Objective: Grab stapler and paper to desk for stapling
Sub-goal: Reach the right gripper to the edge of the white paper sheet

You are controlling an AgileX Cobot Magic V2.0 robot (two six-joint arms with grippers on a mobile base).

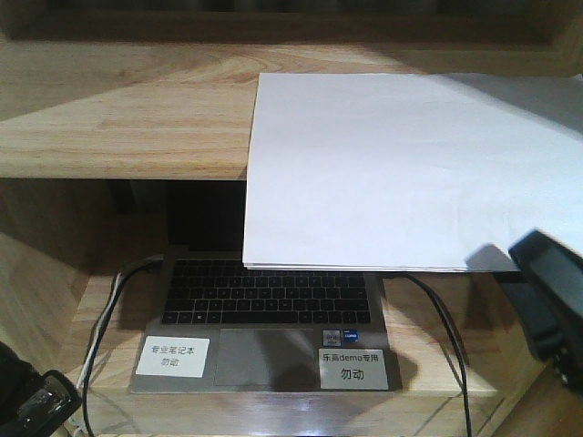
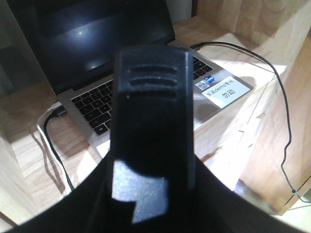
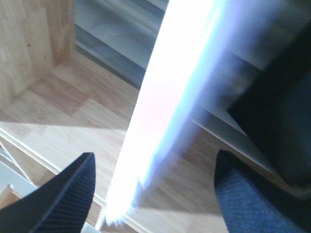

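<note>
White paper (image 1: 401, 173) lies on a wooden shelf (image 1: 118, 118), its near edge overhanging a laptop (image 1: 273, 300). The right gripper (image 3: 153, 189), jaws wide and empty, straddles that edge near the right corner. The left gripper (image 1: 32, 401) sits well apart, its own view blocked by the stapler it holds.

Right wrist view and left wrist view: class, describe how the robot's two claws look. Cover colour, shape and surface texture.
The right claw has two black, wedge-shaped fingers with smooth surfaces. The left claw is mostly hidden by the stapler it holds, a blurred black block with three short grooves across its upper face. No markings or cables show on either.
</note>
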